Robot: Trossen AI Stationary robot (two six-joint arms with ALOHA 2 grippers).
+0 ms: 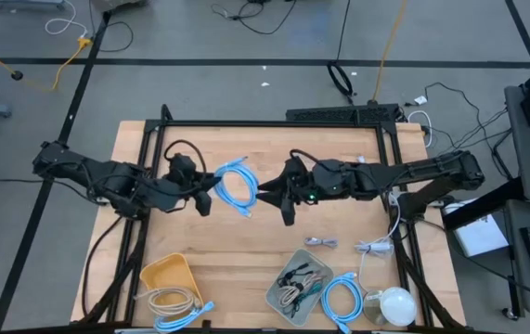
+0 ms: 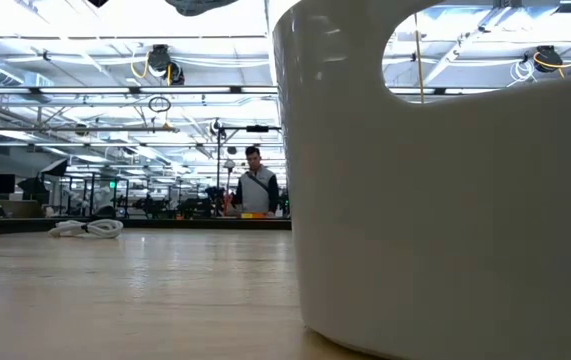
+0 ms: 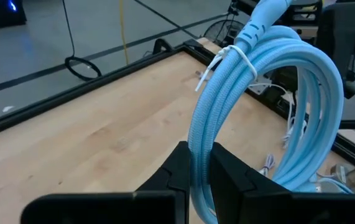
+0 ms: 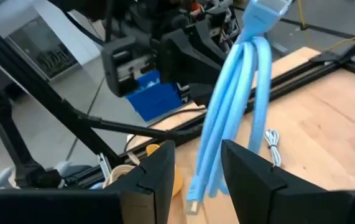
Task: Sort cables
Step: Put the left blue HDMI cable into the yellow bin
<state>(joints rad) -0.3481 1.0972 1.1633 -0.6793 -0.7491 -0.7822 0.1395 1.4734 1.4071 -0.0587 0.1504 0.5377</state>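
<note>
Light-blue cable loop [image 1: 237, 185] was held above mid-table, left gripper [image 3: 199, 165] clamped on its strands; right gripper [image 4: 196, 163] faced it, fingers apart, holding nothing

- We count three light-blue cable loops: one held up mid-table [image 1: 237, 185], one by the yellow bin [image 1: 183, 321], one by the grey tray [image 1: 341, 301].
- Two containers: yellow bin [image 1: 168, 274], grey tray [image 1: 299, 281].
- Two small grey bundles [image 1: 320, 243] [image 1: 373, 247].
- One beige coil [image 1: 170, 299].
</note>
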